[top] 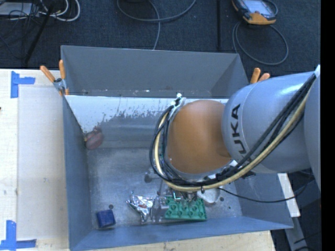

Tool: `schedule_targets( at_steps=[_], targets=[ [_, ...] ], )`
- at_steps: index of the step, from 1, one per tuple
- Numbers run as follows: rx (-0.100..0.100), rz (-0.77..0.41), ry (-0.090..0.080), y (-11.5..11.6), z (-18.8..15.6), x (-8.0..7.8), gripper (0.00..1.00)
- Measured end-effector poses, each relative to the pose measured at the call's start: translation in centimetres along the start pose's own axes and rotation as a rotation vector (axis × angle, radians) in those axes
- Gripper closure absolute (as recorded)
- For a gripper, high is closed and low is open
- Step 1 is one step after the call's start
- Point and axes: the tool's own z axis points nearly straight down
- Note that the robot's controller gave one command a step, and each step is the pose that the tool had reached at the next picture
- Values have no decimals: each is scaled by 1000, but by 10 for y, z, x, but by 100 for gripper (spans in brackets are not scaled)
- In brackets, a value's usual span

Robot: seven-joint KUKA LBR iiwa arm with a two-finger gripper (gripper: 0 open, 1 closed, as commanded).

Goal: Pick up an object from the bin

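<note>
The only words to read are on the big grey round metal robot arm (272, 124) that comes in from the right. Dark letters (233, 131) stand on its smooth grey shell, just beside the round orange cover (196, 135). They say "UKA". The letters are big and thick, and they are turned on their side, so they run up and down the shell. A black cable (246, 161) crosses the shell at the low end of the word, where one more letter may be hidden. Nothing else can be read.
</note>
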Motion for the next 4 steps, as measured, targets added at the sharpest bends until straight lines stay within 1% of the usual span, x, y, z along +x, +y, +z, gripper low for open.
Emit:
schedule_targets(
  at_steps=[1, 2, 3, 4],
  targets=[
    [-4, 225, -8, -1, 97, -32, 0],
    [-3, 240, -7, 10, 67, -9, 0],
    [-1, 203, -6, 5, 67, -1, 0],
    [-3, 192, -10, 3, 99, -16, 0]
  ],
)
